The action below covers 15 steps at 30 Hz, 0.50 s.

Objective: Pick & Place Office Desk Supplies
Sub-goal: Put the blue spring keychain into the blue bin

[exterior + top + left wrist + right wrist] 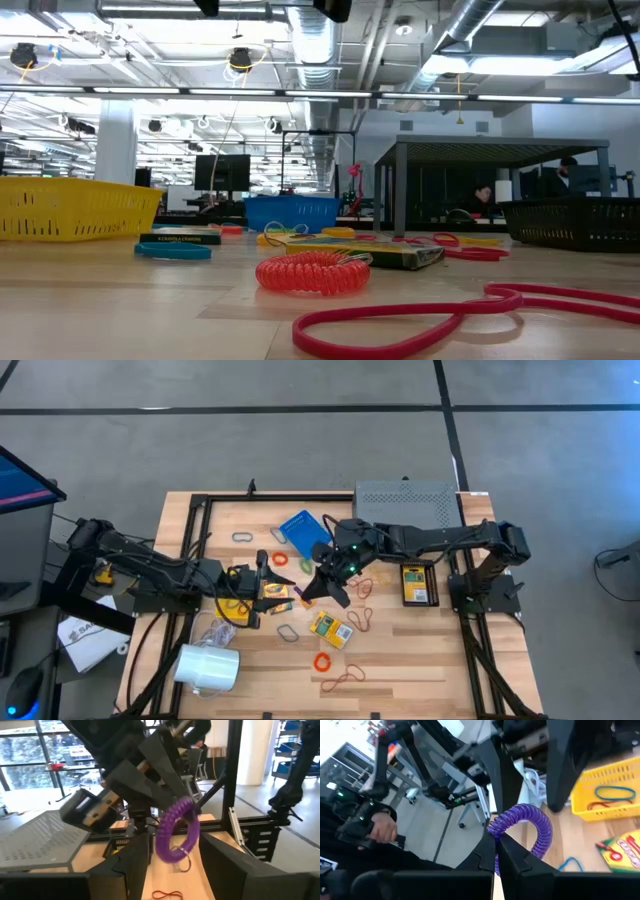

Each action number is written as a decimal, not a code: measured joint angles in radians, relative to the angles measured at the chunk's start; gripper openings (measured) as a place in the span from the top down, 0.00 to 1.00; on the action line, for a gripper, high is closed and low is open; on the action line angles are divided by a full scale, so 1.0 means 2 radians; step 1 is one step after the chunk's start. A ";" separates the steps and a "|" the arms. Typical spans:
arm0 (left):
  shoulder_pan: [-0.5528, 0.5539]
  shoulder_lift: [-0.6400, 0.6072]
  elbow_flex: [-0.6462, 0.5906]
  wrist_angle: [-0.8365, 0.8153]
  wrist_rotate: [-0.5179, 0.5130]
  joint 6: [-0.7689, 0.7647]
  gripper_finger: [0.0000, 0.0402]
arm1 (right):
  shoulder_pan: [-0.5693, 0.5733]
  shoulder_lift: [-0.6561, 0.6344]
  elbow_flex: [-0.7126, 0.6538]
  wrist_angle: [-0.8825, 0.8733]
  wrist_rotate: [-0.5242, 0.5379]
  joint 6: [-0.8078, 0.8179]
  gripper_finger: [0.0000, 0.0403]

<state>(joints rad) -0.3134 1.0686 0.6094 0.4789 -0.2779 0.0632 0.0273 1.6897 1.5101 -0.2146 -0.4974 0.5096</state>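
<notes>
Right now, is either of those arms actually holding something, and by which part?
Yes. The right end effector is shut on a purple coiled band, pinching one end of the coil. The left end effector stands open around it, not gripping.

Pale, matt wood planks with visible grain form the surface (420, 660), framed in black metal rail. A purple coil band (530, 827) of ribbed, slightly glossy plastic hangs pinched in the matt black plastic fingers of the right tool (496, 851), directly ahead of the left tool (170, 870), whose fingers show the same dull dark finish. Just beyond the right tool sits a grey perforated shelf (405, 505) of matt sheet metal. Nearer the camera, a red coil band (312, 272) looks ribbed and plastic (its loops catch a soft sheen). A yellow basket (75, 210) of moulded plastic lattice stands beside it.
</notes>
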 joint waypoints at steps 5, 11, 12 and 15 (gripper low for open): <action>0.000 0.007 0.000 0.009 0.002 -0.020 0.55 | -0.001 0.000 0.000 0.019 0.000 0.008 1.00; 0.000 0.006 0.001 0.026 0.002 -0.040 0.58 | -0.001 0.000 0.000 0.021 0.005 0.008 1.00; 0.000 0.006 0.001 0.027 0.002 -0.049 0.59 | -0.001 0.000 0.000 0.024 0.005 0.009 1.00; 0.000 0.006 0.001 0.027 0.002 -0.063 0.65 | -0.001 0.000 0.000 0.038 0.006 0.019 1.00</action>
<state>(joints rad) -0.3134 1.0813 0.6108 0.5331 -0.2733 -0.0632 0.0250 1.6897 1.5101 -0.1384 -0.4849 0.5480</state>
